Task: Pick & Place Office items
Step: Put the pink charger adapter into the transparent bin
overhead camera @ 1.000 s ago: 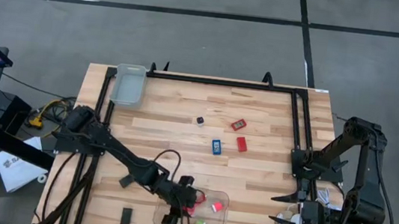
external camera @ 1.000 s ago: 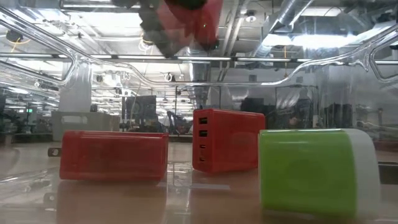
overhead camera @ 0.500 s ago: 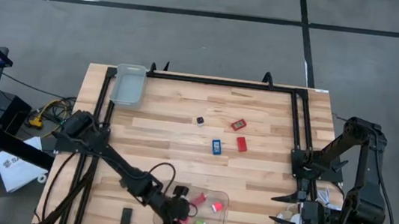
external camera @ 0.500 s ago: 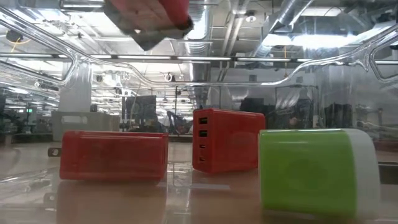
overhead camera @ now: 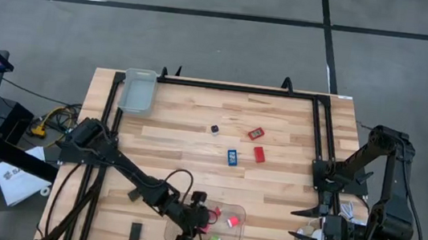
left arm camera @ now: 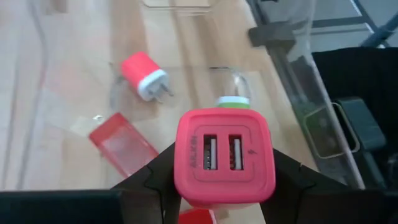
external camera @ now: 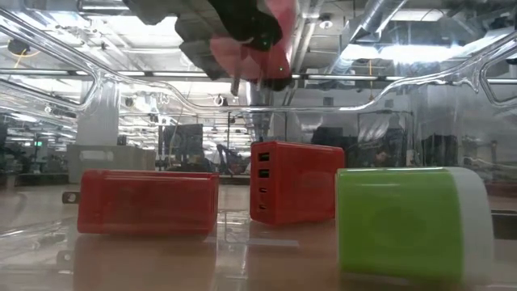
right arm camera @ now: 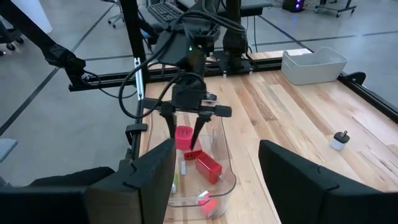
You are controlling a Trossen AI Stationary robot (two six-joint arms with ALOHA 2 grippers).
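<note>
— So, from above, where's the left gripper?
— Over the clear tray — pinching a red charger. Down low, it hangs above two red blocks.
— And the right gripper?
— Spread apart, by the table's edge.

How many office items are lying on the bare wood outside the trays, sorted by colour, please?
Red items: 2
Blue item: 1
Black items: 2
Dark-and-white item: 1
Total: 6
</note>
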